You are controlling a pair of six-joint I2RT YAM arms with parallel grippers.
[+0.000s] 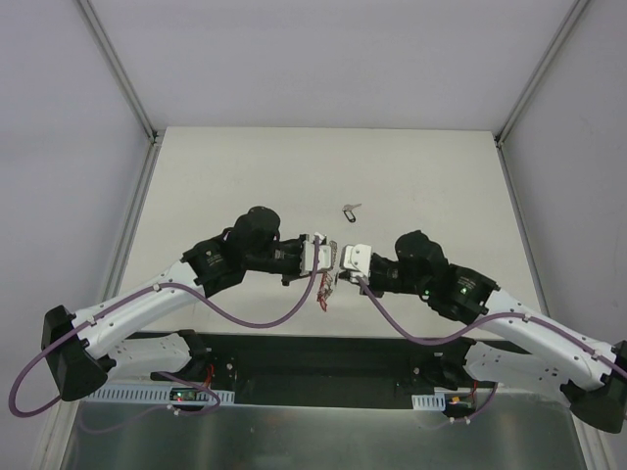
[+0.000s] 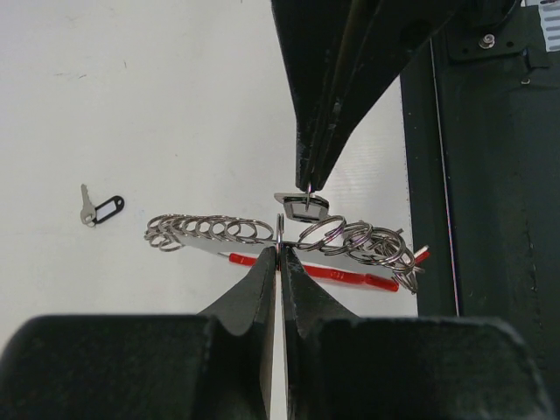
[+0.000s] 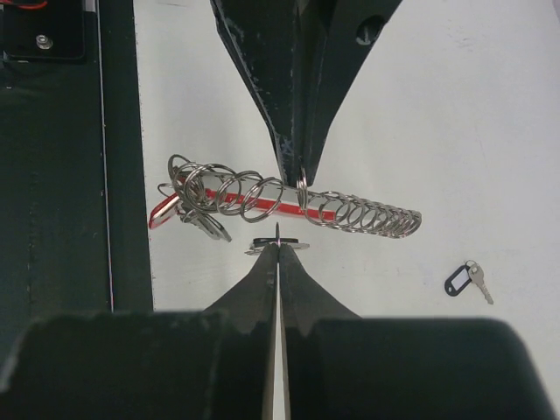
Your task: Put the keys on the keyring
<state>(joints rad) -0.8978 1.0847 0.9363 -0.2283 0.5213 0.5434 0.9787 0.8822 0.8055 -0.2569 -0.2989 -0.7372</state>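
You have both grippers meeting above the white table (image 1: 245,176), about mid-width and nearer to its near edge than to its far edge. Your left gripper (image 2: 278,254) is fully closed and pinches one grey ring of the keyring (image 2: 210,229), a loop w/ one glossy red side and the rest of grey metal coils, seen edge-on from both wrist cams. Your right gripper (image 3: 278,238) is closed too. It holds in its tips a small silver key (image 2: 302,208) w/ a black-rimmed oval tag, just beside the coil side of the keyring; touching or not, I cannot tell. At the keyring end toward the near edge, some small metal pieces (image 3: 199,219) hang in a bunch; how many are keys, cannot tell. A second silver key (image 1: 351,209) w/ black tag lies flat on the table, alone, on the far-edge side of the grippers and apart from the keyring.
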